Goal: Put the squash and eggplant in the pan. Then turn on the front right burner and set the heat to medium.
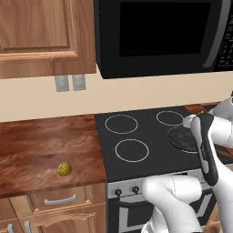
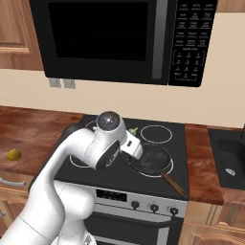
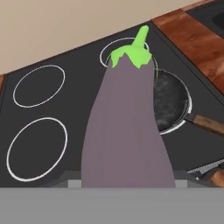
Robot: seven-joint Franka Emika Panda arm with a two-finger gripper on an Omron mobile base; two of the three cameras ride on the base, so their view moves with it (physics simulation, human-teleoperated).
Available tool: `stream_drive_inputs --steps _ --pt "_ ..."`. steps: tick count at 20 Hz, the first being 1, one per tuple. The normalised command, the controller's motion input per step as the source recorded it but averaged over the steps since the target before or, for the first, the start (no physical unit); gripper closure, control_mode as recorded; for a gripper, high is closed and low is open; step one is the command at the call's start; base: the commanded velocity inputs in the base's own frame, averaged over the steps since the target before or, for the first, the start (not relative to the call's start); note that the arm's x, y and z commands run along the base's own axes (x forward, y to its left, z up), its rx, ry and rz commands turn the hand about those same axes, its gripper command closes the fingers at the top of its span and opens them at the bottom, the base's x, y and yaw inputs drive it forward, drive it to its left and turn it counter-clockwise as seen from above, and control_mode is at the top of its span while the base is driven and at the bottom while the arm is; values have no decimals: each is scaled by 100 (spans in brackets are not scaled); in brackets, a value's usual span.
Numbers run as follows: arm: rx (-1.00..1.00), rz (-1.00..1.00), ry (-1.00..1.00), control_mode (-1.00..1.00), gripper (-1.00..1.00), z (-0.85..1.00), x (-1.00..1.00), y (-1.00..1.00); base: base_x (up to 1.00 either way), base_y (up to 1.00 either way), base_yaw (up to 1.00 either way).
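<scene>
The eggplant [image 3: 127, 131] is clamped in the gripper [image 3: 127, 181] above the cooktop [image 1: 136, 170] beside the pan [image 2: 150, 159] on its front right ring, while the squash [image 1: 64, 169] waits near the counter's [image 1: 36, 145] front edge, so nothing is panned and the burner remains to be set.

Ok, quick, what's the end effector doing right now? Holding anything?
End effector: closed on the eggplant, carried over the cooktop beside the pan.
</scene>
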Motion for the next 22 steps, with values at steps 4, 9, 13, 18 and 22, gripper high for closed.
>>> stream_drive_inputs --steps 4,9,13,18,22 --pt "0 0 3 -100 100 -15 34 -1 0 0 0" --pt "0 0 6 -100 100 -28 29 -14 0 0 0" --pt "0 0 6 -100 100 -30 21 -18 0 0 0" --pt "1 0 7 -100 100 -26 23 -19 0 0 0" --pt "0 0 2 -100 100 -20 18 -15 0 0 0"
